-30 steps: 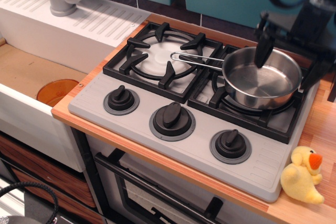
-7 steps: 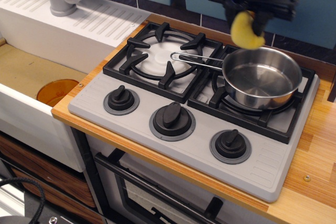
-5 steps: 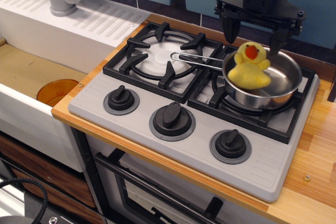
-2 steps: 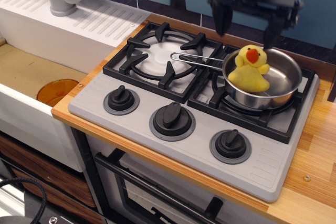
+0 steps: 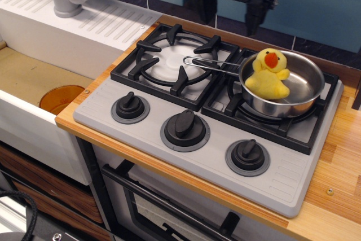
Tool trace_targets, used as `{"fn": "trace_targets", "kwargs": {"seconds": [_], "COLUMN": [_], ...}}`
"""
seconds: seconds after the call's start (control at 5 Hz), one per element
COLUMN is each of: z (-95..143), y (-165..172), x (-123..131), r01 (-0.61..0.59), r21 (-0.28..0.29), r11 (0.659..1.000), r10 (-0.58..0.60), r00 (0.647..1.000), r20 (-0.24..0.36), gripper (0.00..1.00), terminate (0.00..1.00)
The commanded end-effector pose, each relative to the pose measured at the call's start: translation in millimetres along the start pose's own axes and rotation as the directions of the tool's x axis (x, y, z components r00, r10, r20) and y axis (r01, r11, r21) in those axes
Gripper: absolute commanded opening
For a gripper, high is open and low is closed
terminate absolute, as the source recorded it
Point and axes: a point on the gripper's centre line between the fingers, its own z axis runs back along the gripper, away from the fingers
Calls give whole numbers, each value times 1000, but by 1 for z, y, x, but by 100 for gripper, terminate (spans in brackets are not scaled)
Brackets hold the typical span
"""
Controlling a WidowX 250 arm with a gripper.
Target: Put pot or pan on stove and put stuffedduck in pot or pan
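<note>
observation.image — gripper top cropped, fingers apart

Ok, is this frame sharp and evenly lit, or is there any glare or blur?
In the observation.image view: bright reflections on the shiny steel saucepan; the fuzzy yellow plush duck and grey toy cooktop are sharp; the dark gripper at the top edge looks slightly blurred.
</note>
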Motion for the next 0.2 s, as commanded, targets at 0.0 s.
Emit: {"fn": "trace_targets", "kwargs": {"seconds": [0.0], "z": [1], "y": [5], "x": [21], "r01": [-21], "r21": [-31], "r11": [999], "r10": [23], "r00": [996], "r20": [88], "gripper": [100], "terminate": [100]}}
